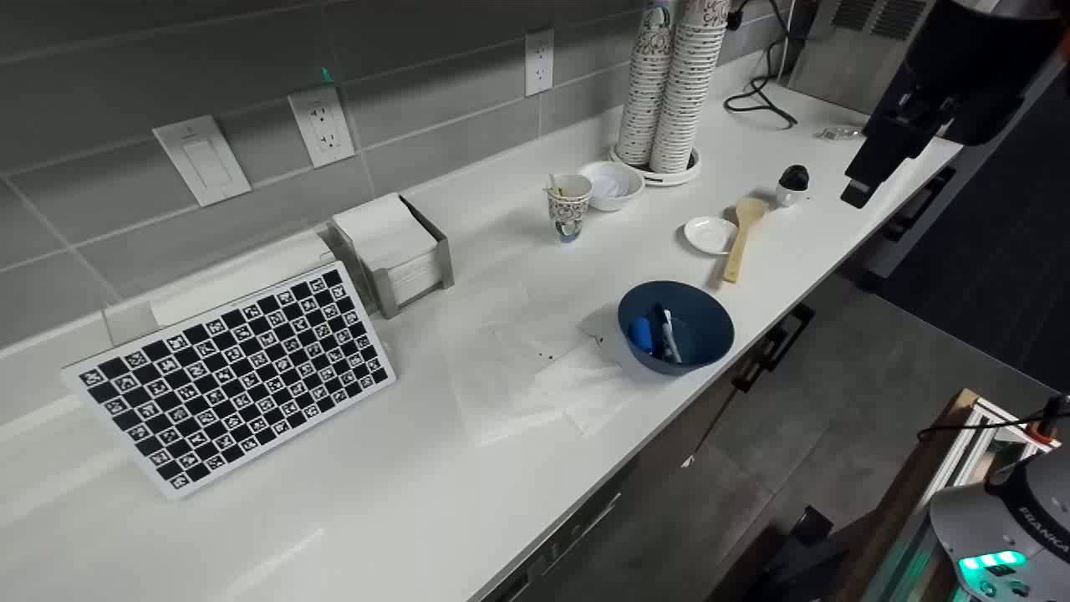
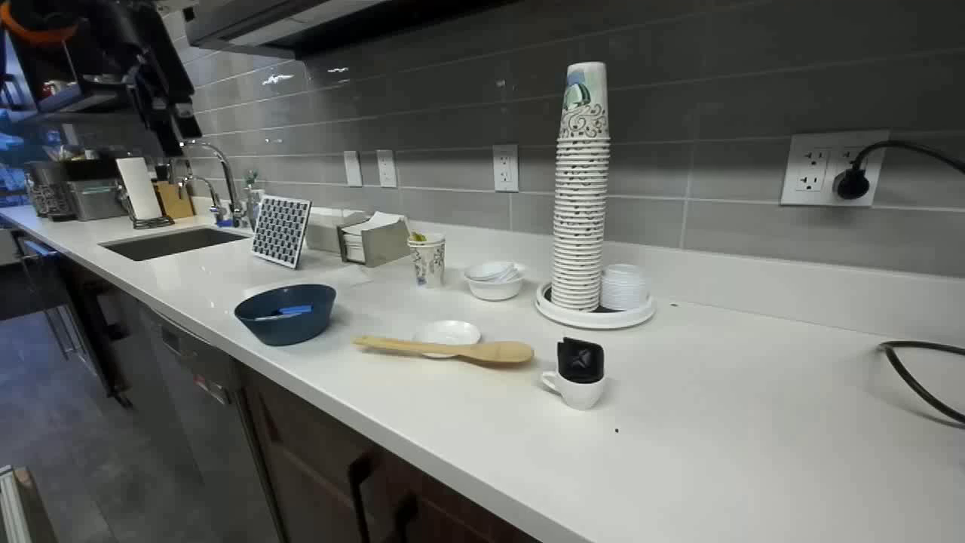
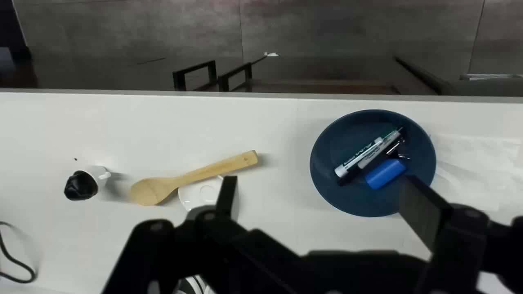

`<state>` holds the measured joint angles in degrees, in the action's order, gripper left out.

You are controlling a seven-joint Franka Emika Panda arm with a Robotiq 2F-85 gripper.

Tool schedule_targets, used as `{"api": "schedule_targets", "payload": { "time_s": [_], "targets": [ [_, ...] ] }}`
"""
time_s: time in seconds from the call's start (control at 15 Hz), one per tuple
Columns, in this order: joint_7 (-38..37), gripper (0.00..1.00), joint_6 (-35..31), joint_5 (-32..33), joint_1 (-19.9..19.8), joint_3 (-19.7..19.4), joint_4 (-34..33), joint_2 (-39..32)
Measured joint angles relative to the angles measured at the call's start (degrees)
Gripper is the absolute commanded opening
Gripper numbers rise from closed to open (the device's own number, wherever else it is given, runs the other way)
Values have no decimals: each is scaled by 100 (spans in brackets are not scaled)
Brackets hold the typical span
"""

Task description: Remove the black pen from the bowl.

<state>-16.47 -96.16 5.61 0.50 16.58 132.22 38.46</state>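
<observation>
The blue bowl [image 1: 710, 330] stands on the counter near its front edge; it also shows in an exterior view [image 2: 298, 329] and in the wrist view [image 3: 363, 206]. In the wrist view the black pen [image 3: 347, 178] lies slanted inside it, with a pale label. A white-and-green marker [image 3: 359, 157] lies against it, and a blue block-like item [image 3: 385, 173] lies on its other side. In the exterior views the black pen is hard to make out. My gripper [image 3: 320, 190] is open and empty, high above the counter; it also shows in both exterior views [image 1: 861, 188] [image 2: 177, 132].
A wooden spoon [image 3: 196, 174] rests across a small white dish [image 1: 710, 235]. A white cup with a black item [image 2: 580, 377] stands nearby. Tall cup stacks [image 1: 669, 92], a paper cup [image 1: 568, 205], a napkin holder [image 1: 401, 251] and a checkered board [image 1: 234, 376] stand toward the wall.
</observation>
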Motion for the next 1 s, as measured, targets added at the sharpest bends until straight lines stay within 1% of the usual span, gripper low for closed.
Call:
{"api": "schedule_targets", "payload": {
  "time_s": [0.47,0.53,0.73,1.0],
  "targets": [
    [0,100,0,0,13,-9,0,0],
    [-90,100,0,-65,33,-40,0,-5],
    [-408,100,-217,-615,52,-250,62,-139],
    [-848,100,-1047,-1237,21,-506,229,-759]
  ]
}}
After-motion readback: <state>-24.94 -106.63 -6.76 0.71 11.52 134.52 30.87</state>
